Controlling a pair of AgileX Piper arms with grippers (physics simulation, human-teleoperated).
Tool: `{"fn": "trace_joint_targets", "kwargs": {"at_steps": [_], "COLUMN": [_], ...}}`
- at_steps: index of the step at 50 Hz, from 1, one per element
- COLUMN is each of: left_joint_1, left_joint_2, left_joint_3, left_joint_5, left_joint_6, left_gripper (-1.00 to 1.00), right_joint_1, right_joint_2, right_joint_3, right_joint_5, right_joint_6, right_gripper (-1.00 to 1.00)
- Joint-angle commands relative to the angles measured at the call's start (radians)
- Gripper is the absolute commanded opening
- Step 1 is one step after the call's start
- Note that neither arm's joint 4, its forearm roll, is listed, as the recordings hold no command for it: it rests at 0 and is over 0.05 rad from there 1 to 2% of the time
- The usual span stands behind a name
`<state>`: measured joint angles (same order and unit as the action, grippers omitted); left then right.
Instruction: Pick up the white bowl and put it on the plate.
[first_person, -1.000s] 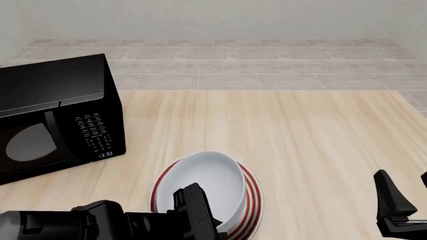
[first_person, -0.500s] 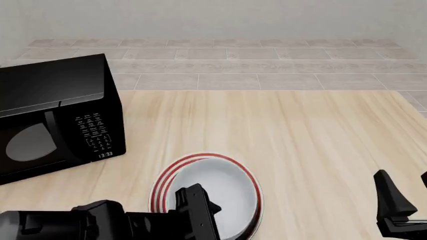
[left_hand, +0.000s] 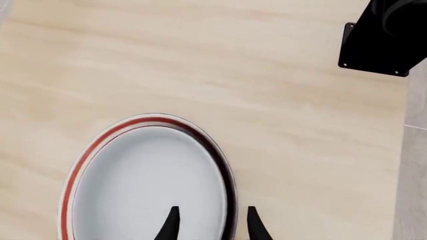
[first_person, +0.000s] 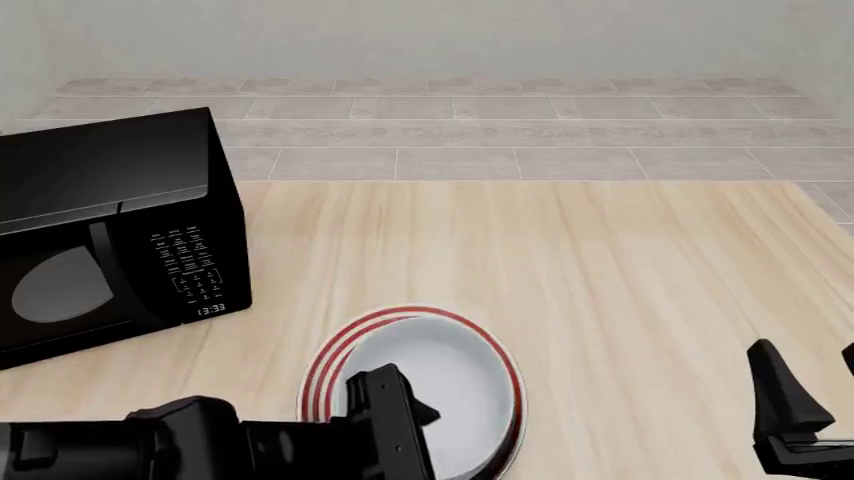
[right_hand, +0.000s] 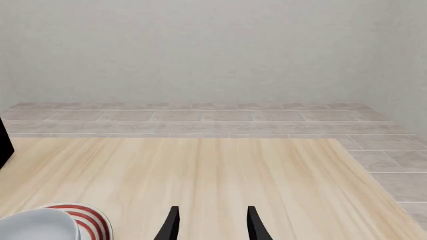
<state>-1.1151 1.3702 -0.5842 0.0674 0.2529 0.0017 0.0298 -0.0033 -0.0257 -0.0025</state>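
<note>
The white bowl (first_person: 441, 390) sits flat inside the red-ringed plate (first_person: 324, 355) near the table's front edge; its red rings show around the bowl. My left gripper (first_person: 398, 408) is at the bowl's near rim, open, its fingers apart on either side of the rim in the left wrist view (left_hand: 212, 227). That view shows the bowl (left_hand: 147, 185) on the plate (left_hand: 100, 145). My right gripper (first_person: 807, 378) is open and empty at the front right, well away from the bowl (right_hand: 33, 225) and plate (right_hand: 90, 220); its fingers (right_hand: 172, 225) hover over bare wood.
A black microwave (first_person: 107, 230) stands at the table's left, door shut. The right gripper's body (left_hand: 380, 35) shows in the left wrist view. The wooden table (first_person: 601, 260) ends at a tiled floor behind and to the right.
The bowl was tilted on the plate a second ago and now lies flat in it. My left arm has drawn back slightly to the left. The right arm has not moved.
</note>
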Motion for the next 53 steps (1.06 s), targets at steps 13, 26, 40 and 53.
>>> {"fn": "trace_joint_targets", "kwargs": {"at_steps": [13, 26, 40, 53], "left_joint_1": [0.025, 0.043, 0.061, 0.085], "left_joint_2": [-0.135, -0.240, -0.356, -0.452], "left_joint_3": [-0.025, -0.038, -0.045, -0.043], "left_joint_5": [0.150, 0.239, 0.327, 0.396], "left_joint_6": [0.035, 0.048, 0.052, 0.053], "left_gripper": [1.00, 1.00, 1.00, 1.00], "right_joint_1": [0.000, 0.000, 0.000, 0.000], "right_joint_2": [-0.002, -0.002, -0.002, -0.002], "right_joint_3": [0.001, 0.001, 0.001, 0.001], "right_joint_5": [0.001, 0.001, 0.001, 0.001], "right_joint_6": [0.000, 0.000, 0.000, 0.000], "right_gripper": [1.00, 1.00, 1.00, 1.00]}}
